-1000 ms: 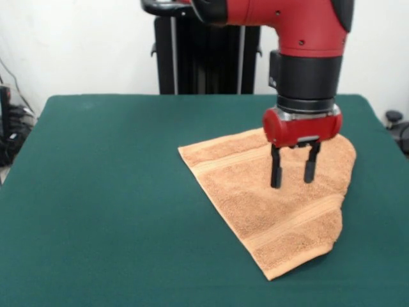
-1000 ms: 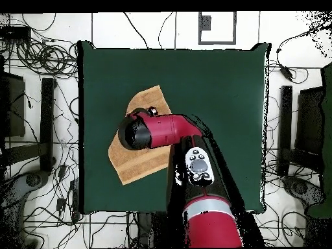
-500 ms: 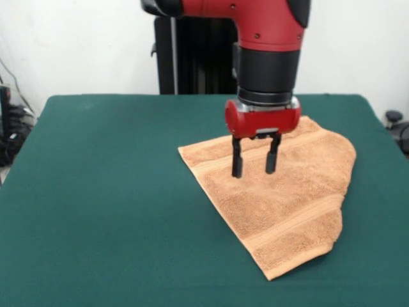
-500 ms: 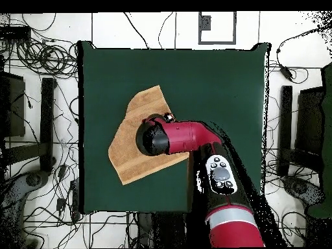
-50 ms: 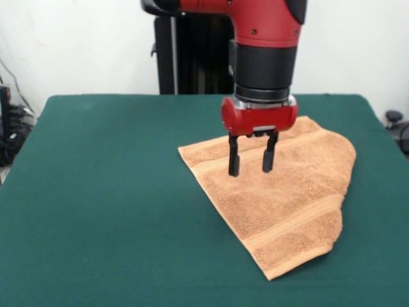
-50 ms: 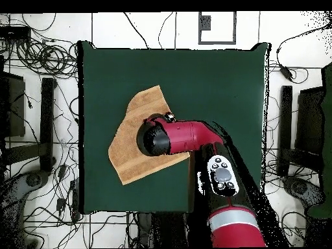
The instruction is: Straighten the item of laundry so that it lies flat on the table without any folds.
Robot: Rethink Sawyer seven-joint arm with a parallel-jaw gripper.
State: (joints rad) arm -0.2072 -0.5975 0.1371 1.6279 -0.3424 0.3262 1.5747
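The item of laundry is a light-orange terry towel lying folded over into a rough triangle on the right half of the green table. Ribbed bands cross it near its far and near ends. My gripper hangs open just above the towel's far left part, fingers pointing down with nothing between them. Seen from overhead, the towel lies left of the table's centre, and the arm's red head covers its right part and hides the gripper.
The black pedestal rises behind the table's far edge. Cables and stands lie on the floor round the table.
The arm swung left across the towel, from its right part to its far left part, then nearly stopped. The gripper stayed open. The towel has not moved.
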